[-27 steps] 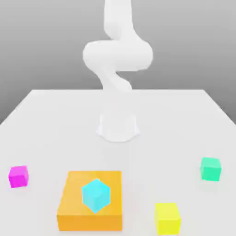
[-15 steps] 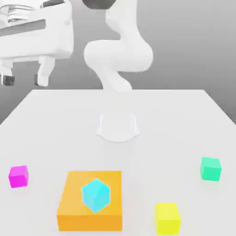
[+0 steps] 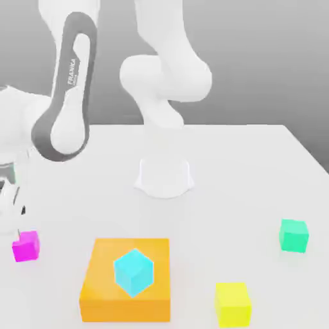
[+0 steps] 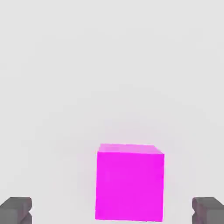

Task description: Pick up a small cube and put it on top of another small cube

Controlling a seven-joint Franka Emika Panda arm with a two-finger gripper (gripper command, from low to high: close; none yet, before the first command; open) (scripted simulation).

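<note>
Hovering tool (image 4: 112,212) over magenta cube (image 4: 130,183), fingers (image 4: 15,210) spread wide, flanking it, gripping nothing. Magenta cube sitting on bench (image 3: 244,173) at exterior view's left edge, near orange block (image 3: 103,283). Cyan cube (image 3: 133,272) resting on orange block; green cube (image 3: 293,235) and yellow cube (image 3: 232,303) lying apart toward exterior view's right. Judging early stage: nothing lifted or stacked yet; descending, clamping, lifting, placing all remaining.
</note>
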